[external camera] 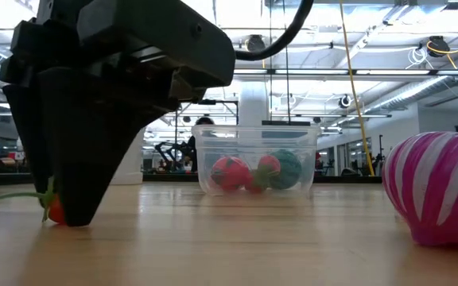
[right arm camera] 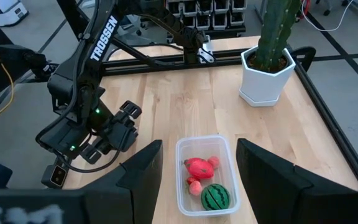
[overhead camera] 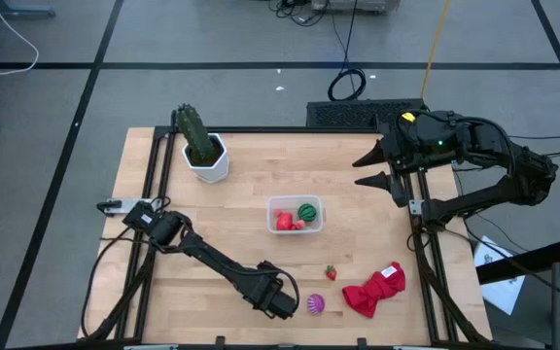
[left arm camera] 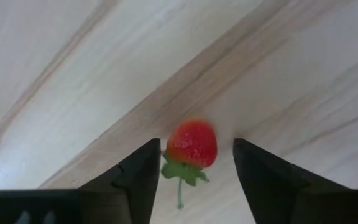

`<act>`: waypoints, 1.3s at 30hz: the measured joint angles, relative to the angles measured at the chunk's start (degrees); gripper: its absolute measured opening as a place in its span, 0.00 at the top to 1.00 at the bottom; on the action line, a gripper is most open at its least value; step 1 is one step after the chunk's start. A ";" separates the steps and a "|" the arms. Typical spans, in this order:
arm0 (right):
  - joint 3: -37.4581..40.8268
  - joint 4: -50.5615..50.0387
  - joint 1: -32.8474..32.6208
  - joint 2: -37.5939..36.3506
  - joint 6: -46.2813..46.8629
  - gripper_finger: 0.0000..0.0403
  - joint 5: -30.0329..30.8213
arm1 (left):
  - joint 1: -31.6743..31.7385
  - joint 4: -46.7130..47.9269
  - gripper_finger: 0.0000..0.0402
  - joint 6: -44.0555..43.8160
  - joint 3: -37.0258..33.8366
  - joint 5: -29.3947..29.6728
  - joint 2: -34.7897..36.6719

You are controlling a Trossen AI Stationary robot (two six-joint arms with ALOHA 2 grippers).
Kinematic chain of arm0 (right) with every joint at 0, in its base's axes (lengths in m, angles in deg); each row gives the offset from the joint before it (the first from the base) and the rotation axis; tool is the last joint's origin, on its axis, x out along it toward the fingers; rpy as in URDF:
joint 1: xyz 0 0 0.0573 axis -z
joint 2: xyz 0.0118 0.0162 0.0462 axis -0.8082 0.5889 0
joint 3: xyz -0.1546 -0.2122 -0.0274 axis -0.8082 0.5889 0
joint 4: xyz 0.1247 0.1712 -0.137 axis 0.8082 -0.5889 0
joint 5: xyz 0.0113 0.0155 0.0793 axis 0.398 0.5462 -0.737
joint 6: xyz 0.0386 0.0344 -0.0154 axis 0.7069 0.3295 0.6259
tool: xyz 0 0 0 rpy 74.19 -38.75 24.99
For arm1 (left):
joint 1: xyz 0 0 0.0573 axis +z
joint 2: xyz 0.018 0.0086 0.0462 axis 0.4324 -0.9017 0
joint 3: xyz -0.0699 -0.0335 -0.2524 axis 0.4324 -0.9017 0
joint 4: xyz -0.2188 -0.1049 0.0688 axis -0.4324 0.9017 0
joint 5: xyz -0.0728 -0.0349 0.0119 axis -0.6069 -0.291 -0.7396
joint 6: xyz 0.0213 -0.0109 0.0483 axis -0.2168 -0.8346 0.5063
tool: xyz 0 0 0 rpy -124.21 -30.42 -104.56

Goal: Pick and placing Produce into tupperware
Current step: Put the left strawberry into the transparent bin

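Observation:
My left gripper (overhead camera: 278, 299) is low over the near part of the table, pointing down and open. In the left wrist view a red strawberry (left arm camera: 191, 144) with green leaves lies on the wood between its two fingers (left arm camera: 143, 171). One finger stands very close to the leaves. The low view shows that strawberry (external camera: 52, 208) beside the dark gripper (external camera: 74, 202). A second strawberry (overhead camera: 331, 272) and the purple striped piece (overhead camera: 316, 304) lie nearby. The clear tupperware (overhead camera: 295, 215) holds a green striped ball (right arm camera: 215, 197) and red and pink pieces (right arm camera: 199, 168). My right gripper (overhead camera: 366, 167) hovers open at the far right.
A green cactus in a white hexagonal pot (overhead camera: 205, 151) stands at the far left of the table. A crumpled red cloth (overhead camera: 375, 290) lies near the right edge, close to the second strawberry. Bare wood lies between the tupperware and the cactus.

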 joint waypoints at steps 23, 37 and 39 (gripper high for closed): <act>0.00 0.00 0.00 0.00 -0.20 0.51 0.00 | 0.39 0.26 0.72 0.37 0.00 -0.39 0.07; 0.00 0.11 0.00 -0.02 -0.20 0.51 0.01 | 2.31 12.07 0.71 1.85 0.46 0.23 8.09; 0.00 0.40 0.00 -0.02 -0.22 0.51 0.02 | 3.31 14.03 0.71 1.87 0.47 2.15 11.42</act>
